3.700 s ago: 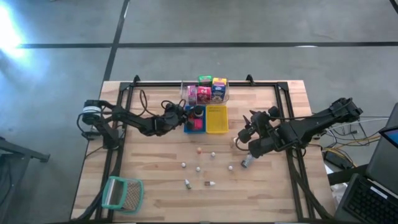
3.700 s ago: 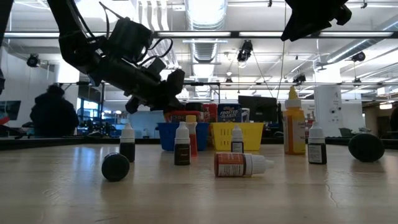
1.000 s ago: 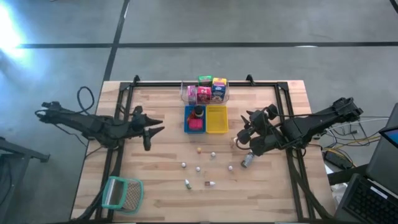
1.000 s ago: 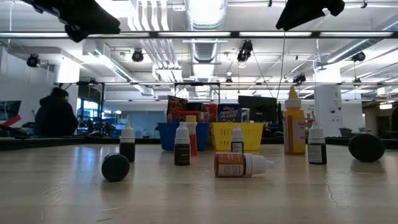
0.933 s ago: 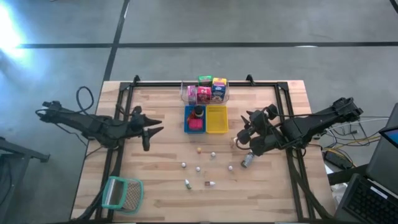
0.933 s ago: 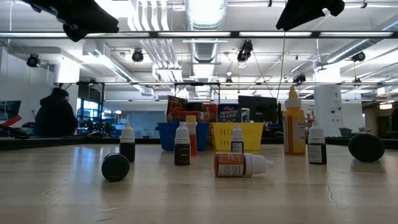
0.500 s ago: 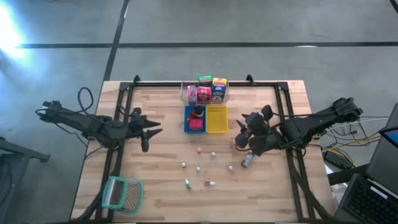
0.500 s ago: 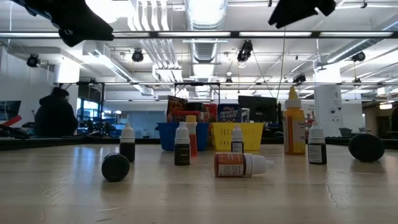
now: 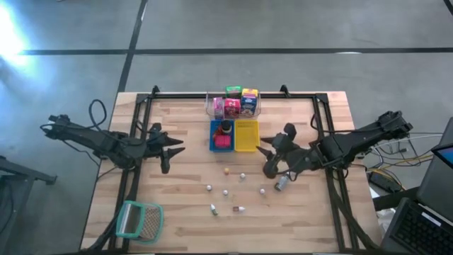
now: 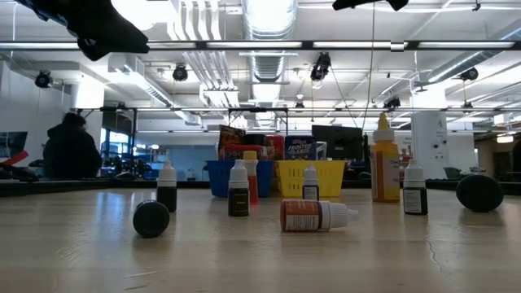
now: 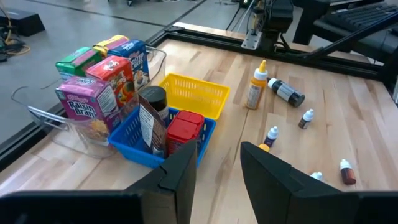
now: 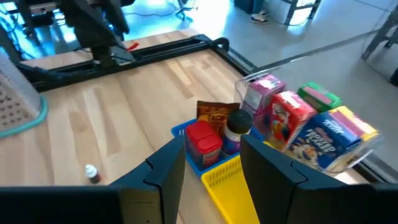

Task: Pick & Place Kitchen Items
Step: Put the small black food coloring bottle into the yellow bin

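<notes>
Mid-sort: cereal boxes (image 9: 233, 105) already fill the clear tub (image 9: 257, 112), and a red can (image 11: 185, 127) and dark jar (image 11: 153, 101) sit in the blue tray (image 9: 213, 139), just ahead of my right pincer (image 9: 267, 159), its fingers apart and empty. By my judgement much remains: small bottles (image 9: 225, 191) lie scattered just beside that pincer. My left pincer (image 9: 170, 153), fingers apart, waits well clear.

Both arms are dark, near-black, built from slim jointed segments with bulkier housings at the joints. The left arm (image 9: 106, 144) has a black cable looping off its upper segment and ends in two pointed fingers (image 9: 170, 146), which show in its wrist view as flat, angular black blades. The right arm (image 9: 354, 144) trails cables near its base and carries a chunky wrist block.
</notes>
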Controlling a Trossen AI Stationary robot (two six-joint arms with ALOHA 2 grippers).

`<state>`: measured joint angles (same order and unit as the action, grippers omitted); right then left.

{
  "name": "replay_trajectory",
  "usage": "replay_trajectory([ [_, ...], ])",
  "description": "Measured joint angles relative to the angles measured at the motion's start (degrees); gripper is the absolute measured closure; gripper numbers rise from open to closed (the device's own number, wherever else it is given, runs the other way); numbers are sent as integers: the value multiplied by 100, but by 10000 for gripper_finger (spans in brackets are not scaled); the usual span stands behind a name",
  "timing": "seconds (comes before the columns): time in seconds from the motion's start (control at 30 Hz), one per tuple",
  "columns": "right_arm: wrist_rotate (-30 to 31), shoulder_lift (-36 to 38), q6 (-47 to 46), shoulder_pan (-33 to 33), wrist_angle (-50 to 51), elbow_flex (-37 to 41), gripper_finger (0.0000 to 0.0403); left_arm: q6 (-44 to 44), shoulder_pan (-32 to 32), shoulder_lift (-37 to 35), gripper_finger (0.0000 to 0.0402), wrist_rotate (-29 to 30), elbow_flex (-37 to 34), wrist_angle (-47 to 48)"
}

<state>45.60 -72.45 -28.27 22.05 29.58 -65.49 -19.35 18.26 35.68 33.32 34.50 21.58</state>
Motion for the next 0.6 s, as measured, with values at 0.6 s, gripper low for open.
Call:
replay_trajectory([
  [0.6,-1259,-281,-1429,197,1533,-244,239,116,0,-11,273,-13,-2,260],
])
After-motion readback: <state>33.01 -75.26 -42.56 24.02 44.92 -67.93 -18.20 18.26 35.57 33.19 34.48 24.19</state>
